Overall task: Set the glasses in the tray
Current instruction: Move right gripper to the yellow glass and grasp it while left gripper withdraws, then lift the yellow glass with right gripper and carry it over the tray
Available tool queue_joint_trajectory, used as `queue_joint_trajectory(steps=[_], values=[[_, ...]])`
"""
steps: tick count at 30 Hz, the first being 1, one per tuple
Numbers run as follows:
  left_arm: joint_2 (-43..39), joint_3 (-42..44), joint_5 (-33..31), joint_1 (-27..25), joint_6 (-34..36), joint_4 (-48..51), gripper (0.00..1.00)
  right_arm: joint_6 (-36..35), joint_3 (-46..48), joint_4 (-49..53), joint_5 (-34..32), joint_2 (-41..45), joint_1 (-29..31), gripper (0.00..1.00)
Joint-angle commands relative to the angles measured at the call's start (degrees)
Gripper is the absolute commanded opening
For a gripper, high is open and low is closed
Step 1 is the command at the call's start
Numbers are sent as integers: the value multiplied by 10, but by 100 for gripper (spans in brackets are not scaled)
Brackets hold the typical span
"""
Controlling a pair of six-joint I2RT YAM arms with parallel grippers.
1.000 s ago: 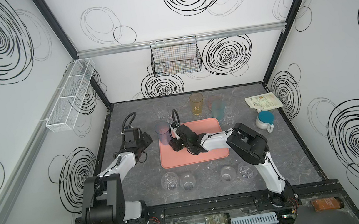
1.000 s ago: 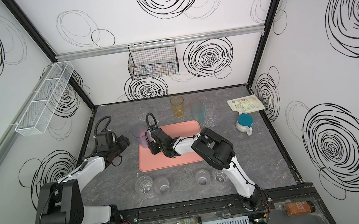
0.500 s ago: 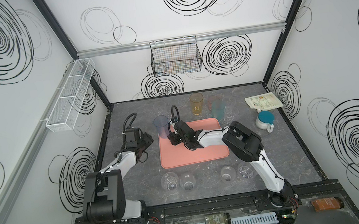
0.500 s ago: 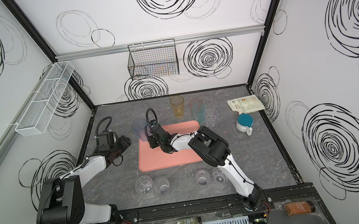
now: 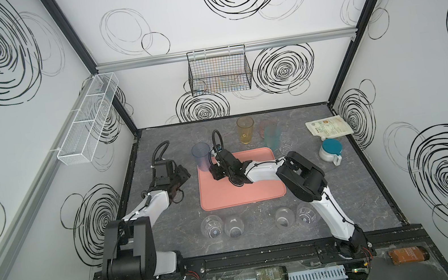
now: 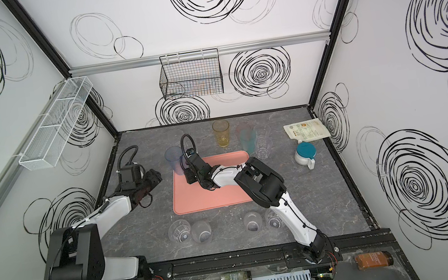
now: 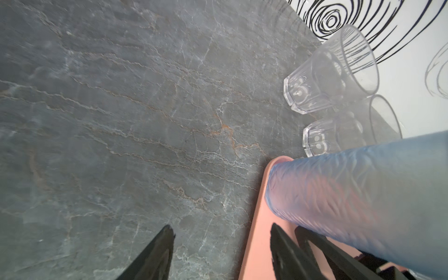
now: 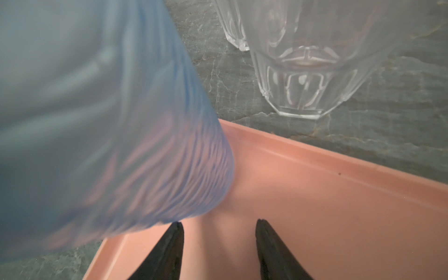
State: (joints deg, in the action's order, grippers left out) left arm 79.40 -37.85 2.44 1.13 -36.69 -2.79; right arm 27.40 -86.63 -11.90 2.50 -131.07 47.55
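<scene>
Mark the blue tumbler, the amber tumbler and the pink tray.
blue tumbler (image 5: 202, 160): in a top view, middle of its side wall.
amber tumbler (image 5: 246, 131): in a top view, its side wall.
pink tray (image 5: 225, 197): in a top view, bare floor near the front left corner.

Left arm (image 5: 153, 205) and right arm (image 5: 261, 172) have white shells, black joints, looped cables (image 5: 213, 139)

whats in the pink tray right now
A blue glass stands in the tray's far left corner, the right gripper beside it, jaws open. The right arm hides part of the tray floor.
</scene>
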Motion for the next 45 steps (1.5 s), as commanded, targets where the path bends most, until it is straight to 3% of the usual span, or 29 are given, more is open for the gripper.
queue_joint_trajectory(steps=[1,9,15,18,22,28,39,45], values=[[-42,-24,-41,-2,37,19,68,9,25,68,5,60,-7,54],[-95,-85,-81,-28,93,85,69,4,52,201,62,183,-50,55],[-98,-159,-187,-147,204,150,70,7,-9,326,56,242,-139,51],[-103,-185,-180,-186,231,154,70,17,-42,355,65,245,-191,49],[-89,-201,-122,-228,247,127,74,21,-79,359,66,223,-235,46],[-62,-170,-165,-313,282,26,78,18,-207,408,64,144,-263,45],[-24,-165,-170,-324,291,-17,78,5,-339,445,65,25,-273,43],[-21,-153,-165,-325,288,-23,78,-2,-367,452,43,-10,-274,33]])
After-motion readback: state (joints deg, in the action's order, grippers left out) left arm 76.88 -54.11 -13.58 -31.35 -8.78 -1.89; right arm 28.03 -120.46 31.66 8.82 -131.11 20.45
